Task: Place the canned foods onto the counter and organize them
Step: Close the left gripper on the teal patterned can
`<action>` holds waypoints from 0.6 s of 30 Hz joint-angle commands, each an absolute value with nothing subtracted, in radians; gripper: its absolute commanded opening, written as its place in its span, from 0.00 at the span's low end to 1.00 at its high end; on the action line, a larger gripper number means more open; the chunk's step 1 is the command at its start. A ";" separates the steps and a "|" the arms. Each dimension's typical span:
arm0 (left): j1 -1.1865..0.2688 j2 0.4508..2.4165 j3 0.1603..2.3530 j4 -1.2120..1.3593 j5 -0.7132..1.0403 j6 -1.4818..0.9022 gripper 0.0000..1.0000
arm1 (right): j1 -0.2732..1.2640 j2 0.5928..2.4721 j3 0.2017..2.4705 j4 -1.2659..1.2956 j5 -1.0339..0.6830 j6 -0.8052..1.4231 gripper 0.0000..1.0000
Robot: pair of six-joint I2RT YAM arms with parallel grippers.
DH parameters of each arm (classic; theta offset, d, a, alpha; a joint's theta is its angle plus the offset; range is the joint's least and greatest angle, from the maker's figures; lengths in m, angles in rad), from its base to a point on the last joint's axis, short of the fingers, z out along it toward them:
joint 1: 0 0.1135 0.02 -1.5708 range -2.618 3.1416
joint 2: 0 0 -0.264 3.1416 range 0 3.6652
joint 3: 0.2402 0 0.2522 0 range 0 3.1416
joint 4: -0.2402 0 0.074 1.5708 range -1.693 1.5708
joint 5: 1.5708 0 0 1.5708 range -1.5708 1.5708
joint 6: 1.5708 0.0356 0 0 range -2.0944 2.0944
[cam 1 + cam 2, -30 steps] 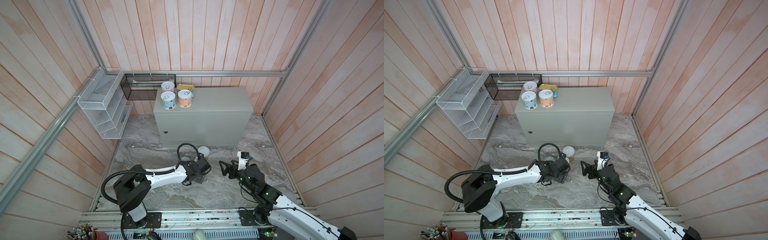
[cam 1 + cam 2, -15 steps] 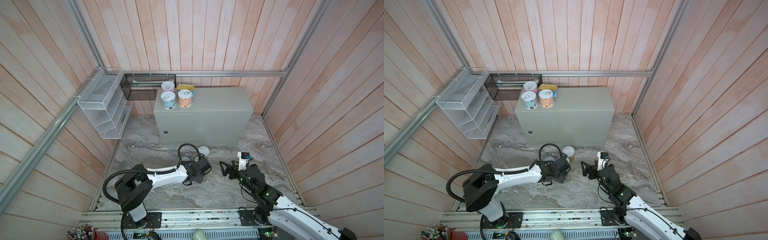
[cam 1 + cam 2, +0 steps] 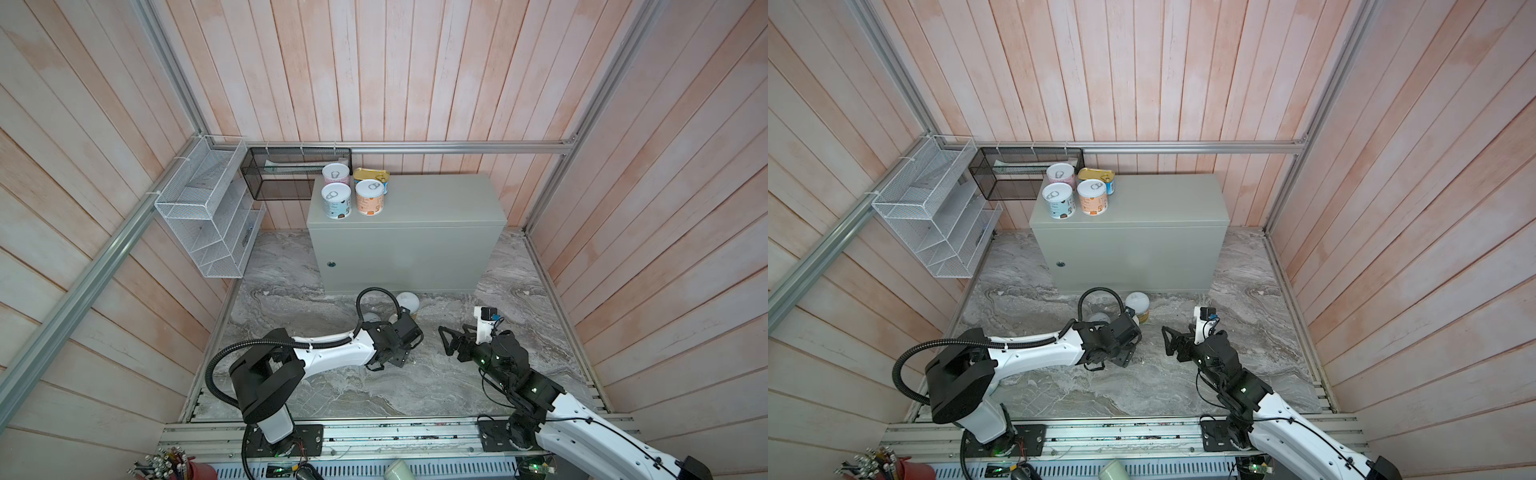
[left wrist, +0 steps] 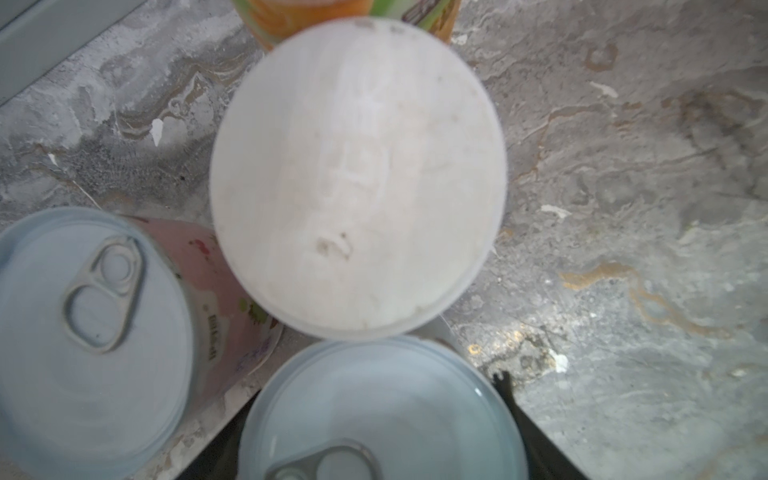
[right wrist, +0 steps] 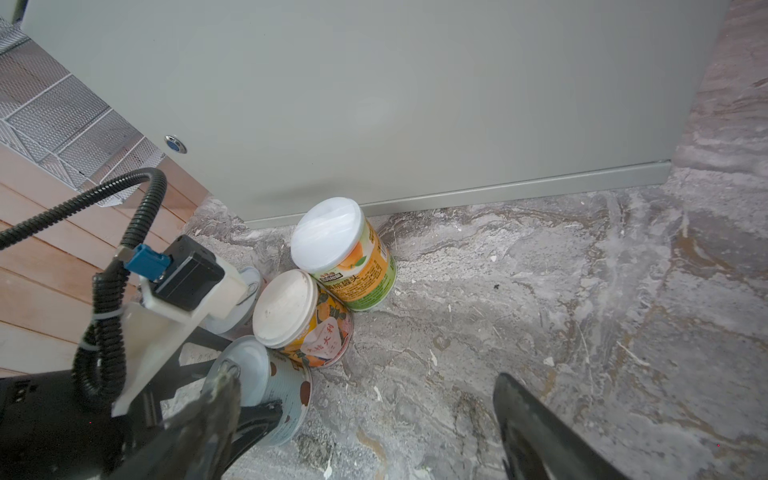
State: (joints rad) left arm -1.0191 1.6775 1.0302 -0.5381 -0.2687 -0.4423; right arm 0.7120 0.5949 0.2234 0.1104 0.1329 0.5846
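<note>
Three pull-tab cans (image 3: 336,201) and a flat gold tin (image 3: 371,174) stand on the left end of the counter (image 3: 428,208) in both top views. On the marble floor before it are more canned foods: two white-lidded orange-green cans (image 5: 345,253), a pink can (image 4: 91,324) and a pale blue spotted can (image 5: 270,386). My left gripper (image 3: 397,353) reaches down over the spotted can, shut on it, a dark finger on each side of its lid (image 4: 378,411). To the right my right gripper (image 5: 365,374) stands open over bare floor, nothing between its fingers.
A white wire rack (image 3: 208,216) hangs on the left wall and a black mesh basket (image 3: 291,174) on the back rail beside the counter. Wooden walls close in three sides. An aluminium rail (image 3: 374,432) carrying both arm bases runs along the front.
My left gripper's jaws have closed in onto the pale blue can. Both arms have stayed where they were, and the right gripper has stayed open.
</note>
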 commanded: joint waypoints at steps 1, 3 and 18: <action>-1.017 1.635 1.078 -0.510 -0.248 -0.427 0.63 | 0.716 0.579 0.198 0.101 0.095 0.590 0.95; -1.016 1.629 1.086 -0.511 -0.237 -0.425 0.63 | 0.716 0.571 0.189 0.101 0.092 0.575 0.95; -0.996 1.570 1.146 -0.589 -0.174 -0.405 0.62 | 0.722 0.542 0.148 0.102 0.039 0.574 0.95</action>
State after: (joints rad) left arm -1.0080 1.6135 1.0927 -0.5861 -0.1768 -0.4263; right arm 0.7136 0.5423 0.1669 0.0902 0.0643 0.5621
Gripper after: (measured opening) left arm 0.764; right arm 0.949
